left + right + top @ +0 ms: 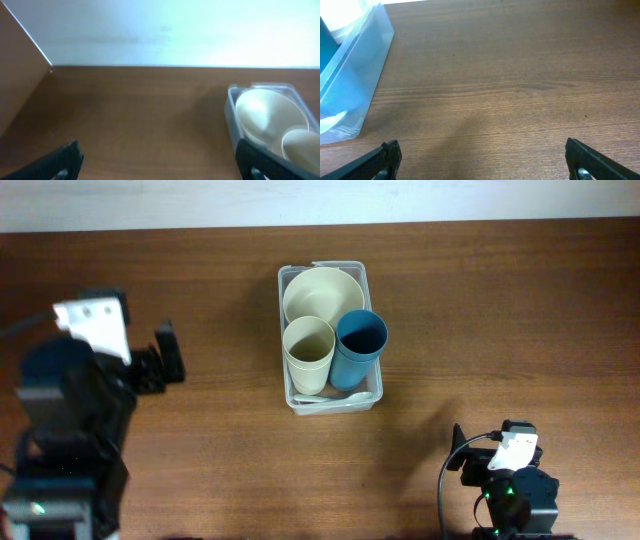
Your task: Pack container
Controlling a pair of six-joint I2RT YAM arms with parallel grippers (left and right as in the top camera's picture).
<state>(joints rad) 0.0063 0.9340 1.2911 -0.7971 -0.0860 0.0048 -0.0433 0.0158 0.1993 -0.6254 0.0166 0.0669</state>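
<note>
- The left gripper [157,161] is spread wide and empty; the container [300,406] lies ahead to its right.
- The right gripper [480,161] is likewise empty, with the container ahead-left and well apart.
- A cream bowl [322,292], cream cup [308,352] and blue cup [358,345] stand packed close inside it, probably to save room.

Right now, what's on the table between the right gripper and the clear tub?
Nothing: just bare brown table lies between the right gripper and the container. The right wrist view shows it best, and the overhead view agrees.

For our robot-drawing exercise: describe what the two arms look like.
Both arms are black. The left arm carries a white block; the right arm has a smaller white piece, a looping black cable and a green light. End effector fingers are black.
</note>
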